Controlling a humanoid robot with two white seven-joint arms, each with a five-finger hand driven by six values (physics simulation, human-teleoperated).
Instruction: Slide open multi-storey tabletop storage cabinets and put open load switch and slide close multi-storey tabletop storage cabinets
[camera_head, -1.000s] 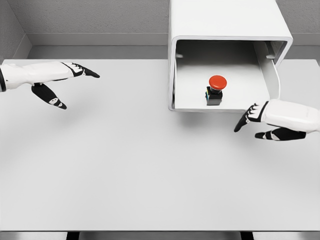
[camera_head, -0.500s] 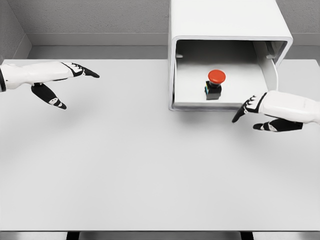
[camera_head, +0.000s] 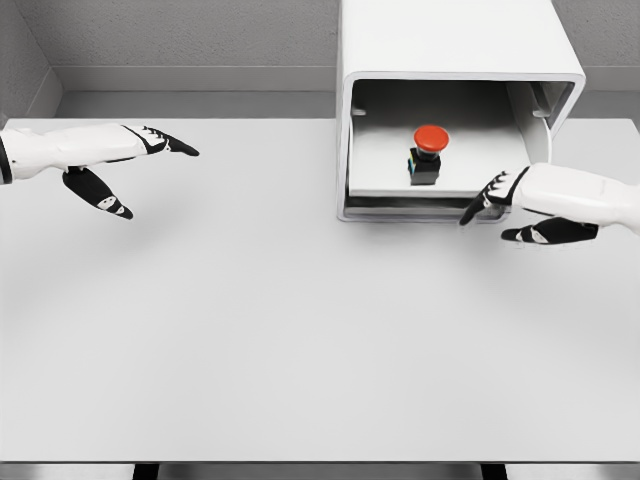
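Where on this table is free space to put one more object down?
The white table is bare from the left hand across to the white storage cabinet, and along the whole front edge. It is crowded only at the cabinet's front, where the right hand meets the white drawer holding the red-capped black switch.

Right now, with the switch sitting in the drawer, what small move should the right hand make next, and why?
Probably keep pushing the drawer inward. The right hand is at its front edge, fingers open, the red load switch sits inside, and the drawer still juts out of the cabinet.
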